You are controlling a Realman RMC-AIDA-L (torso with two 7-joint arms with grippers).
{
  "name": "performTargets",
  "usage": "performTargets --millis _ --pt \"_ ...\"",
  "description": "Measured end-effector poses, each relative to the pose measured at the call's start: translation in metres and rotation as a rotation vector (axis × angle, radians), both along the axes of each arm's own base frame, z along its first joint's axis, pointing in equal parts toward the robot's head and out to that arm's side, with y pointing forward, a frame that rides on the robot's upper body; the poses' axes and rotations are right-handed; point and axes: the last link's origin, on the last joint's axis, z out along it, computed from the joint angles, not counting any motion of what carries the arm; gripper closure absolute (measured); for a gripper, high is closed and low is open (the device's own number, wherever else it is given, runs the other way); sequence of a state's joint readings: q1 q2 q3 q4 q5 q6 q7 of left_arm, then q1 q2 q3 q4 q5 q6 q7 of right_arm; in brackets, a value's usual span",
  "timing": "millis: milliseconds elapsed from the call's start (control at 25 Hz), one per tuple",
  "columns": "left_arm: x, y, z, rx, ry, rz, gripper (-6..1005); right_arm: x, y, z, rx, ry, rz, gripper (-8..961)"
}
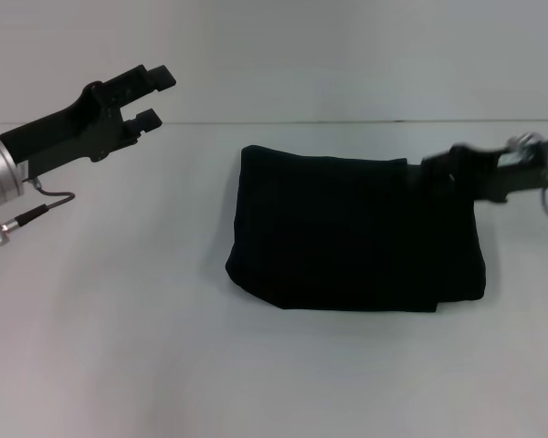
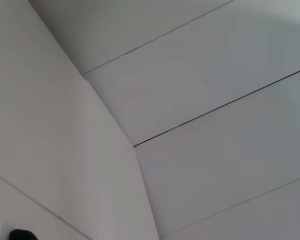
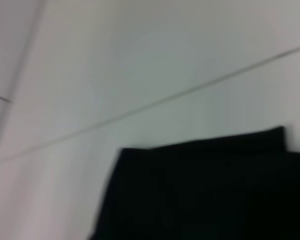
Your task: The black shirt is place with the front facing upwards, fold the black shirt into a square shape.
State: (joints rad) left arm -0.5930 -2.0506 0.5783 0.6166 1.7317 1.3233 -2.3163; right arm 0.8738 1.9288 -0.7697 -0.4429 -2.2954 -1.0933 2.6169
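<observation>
Black shirt — folded — lies on white table.

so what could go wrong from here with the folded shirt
The right hand sits at the far right corner of the soft black cloth shirt; whether it grips the cloth cannot be seen. If it pulls away while snagged, the top layer could drag open. The near right edge already looks uneven, so the square may end up lopsided. The left hand is open, off the shirt.
</observation>
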Motion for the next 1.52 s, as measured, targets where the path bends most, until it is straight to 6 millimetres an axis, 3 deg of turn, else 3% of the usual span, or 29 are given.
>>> performTargets --millis 120,240,480,600,720,1040,1520 --pt "0.0 0.0 0.0 0.001 0.001 0.001 157 0.01 0.003 -0.009 0.007 -0.107 -0.035 459" --pt "0.0 0.001 0.0 0.003 0.002 0.004 157 0.013 0.007 -0.003 0.033 -0.138 -0.048 460" --pt "0.0 -0.001 -0.003 -0.073 0.057 -0.018 157 -0.007 0.013 0.051 0.12 0.008 0.014 460" --pt "-0.005 -0.009 -0.015 -0.231 0.145 -0.005 157 -0.018 0.011 0.079 0.125 0.085 0.052 460" --pt "-0.009 -0.018 -0.025 -0.345 0.197 0.012 158 -0.023 0.009 0.094 0.104 0.109 0.074 460" --pt "-0.016 -0.025 -0.047 -0.467 0.263 0.066 160 -0.026 0.008 0.098 0.101 0.129 0.082 459" --pt "-0.004 -0.002 -0.076 -0.432 0.369 0.09 235 -0.023 0.008 0.098 0.11 0.131 0.073 459"
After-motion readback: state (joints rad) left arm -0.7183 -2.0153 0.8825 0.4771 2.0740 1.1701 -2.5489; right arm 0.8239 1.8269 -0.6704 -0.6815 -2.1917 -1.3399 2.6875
